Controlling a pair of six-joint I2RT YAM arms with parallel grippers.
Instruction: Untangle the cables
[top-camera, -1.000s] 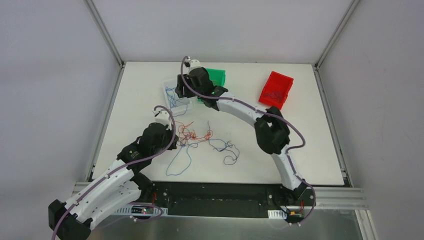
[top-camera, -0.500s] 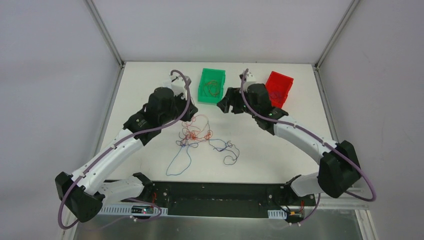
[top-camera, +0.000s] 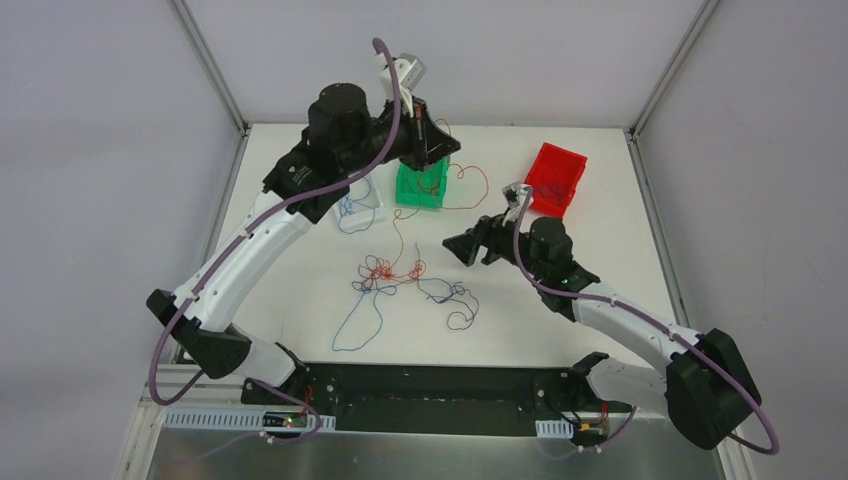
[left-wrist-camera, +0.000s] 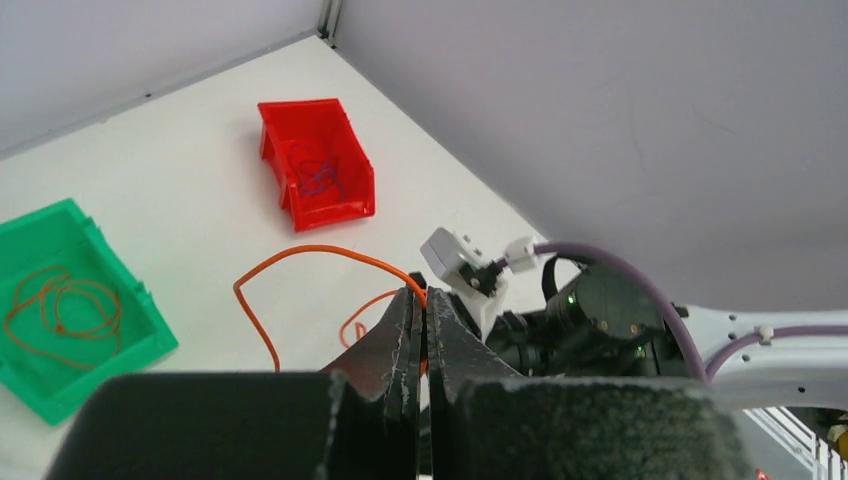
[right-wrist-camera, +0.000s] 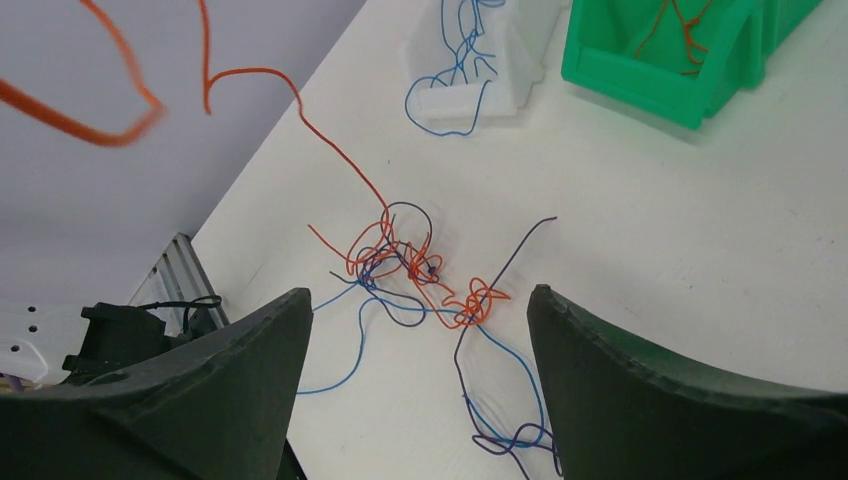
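While the cable knot (top-camera: 385, 272) lies mid-worktop just as it did a second ago, we see from above that both arms have moved. The left arm (top-camera: 250, 235), then low beside the knot, now reaches high over the green bin (top-camera: 420, 188). An orange-red strand (top-camera: 399, 225) runs from the left jaws down into the cable knot. The right arm (top-camera: 620, 315), a second ago over the clear tray (top-camera: 375, 212), has swung back, and the right jaws hover just right of the cable knot.

From the left wrist, we find the left jaws pressed fully together on the orange-red strand (left-wrist-camera: 300, 250), which loops out above the worktop (left-wrist-camera: 200, 150). The red bin (left-wrist-camera: 335, 210) and the green bin (left-wrist-camera: 100, 385) sit beyond.

From the right wrist, the right jaws stand wide apart, wider than a second ago, with nothing between them. The cable knot (right-wrist-camera: 410, 265) lies on the worktop below the gap, and the orange-red strand (right-wrist-camera: 330, 165) climbs away to the upper left.

We judge the strand is lifted but still snagged, with the right jaws open well above the worktop.
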